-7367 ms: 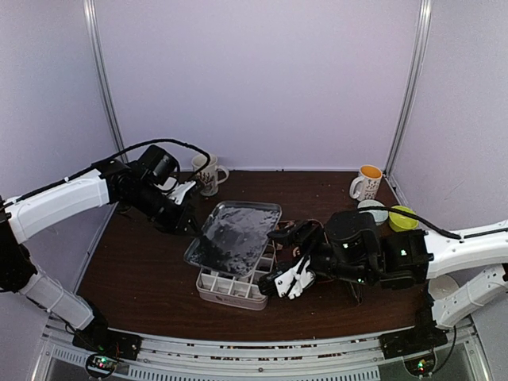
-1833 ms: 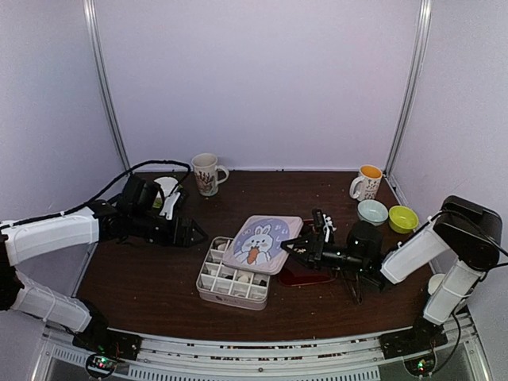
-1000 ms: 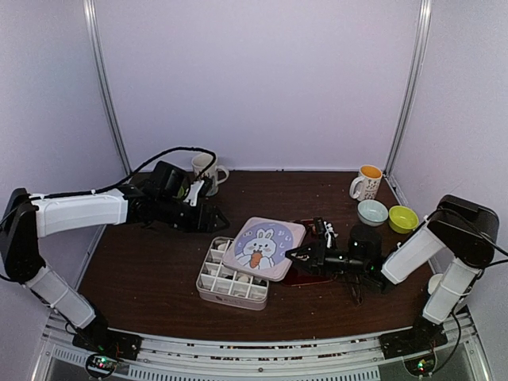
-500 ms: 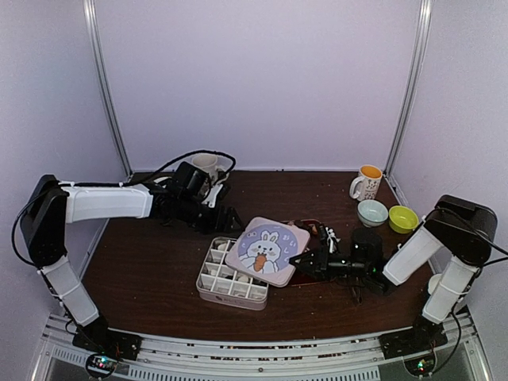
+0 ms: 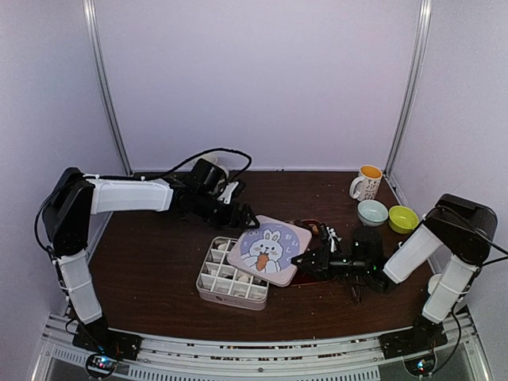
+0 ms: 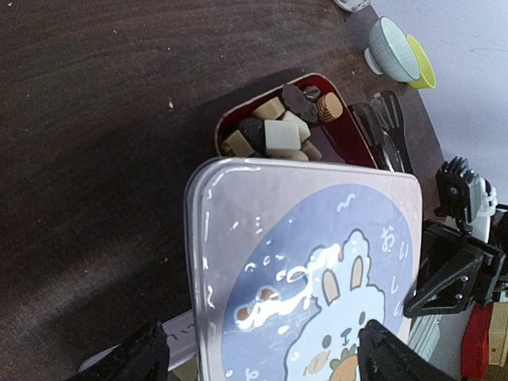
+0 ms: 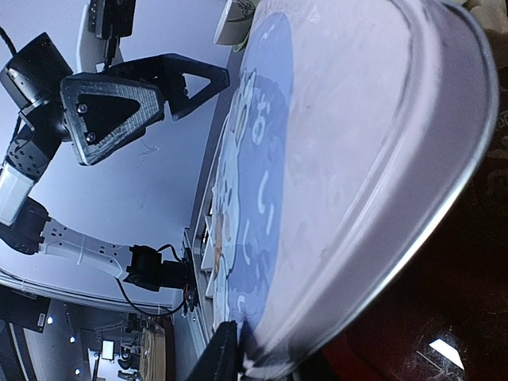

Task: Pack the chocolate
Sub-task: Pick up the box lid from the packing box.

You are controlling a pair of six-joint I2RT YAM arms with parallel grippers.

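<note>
The right gripper [image 5: 305, 259] pinches the lid [image 5: 266, 248] edge, so it sits tilted over the box [image 5: 216, 279]; the left gripper [image 5: 243, 215] gapes wide, probably to help seat it.

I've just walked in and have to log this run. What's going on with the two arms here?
The right tool grips the right edge of the bunny-print lid, which lies tilted across the divided box and covers part of it. The left tool is open at the lid's far-left corner; whether it touches is unclear. The chocolates sit heaped in the dark-red tray behind the lid, with tongs beside it. Several box compartments in view hold pieces.
</note>
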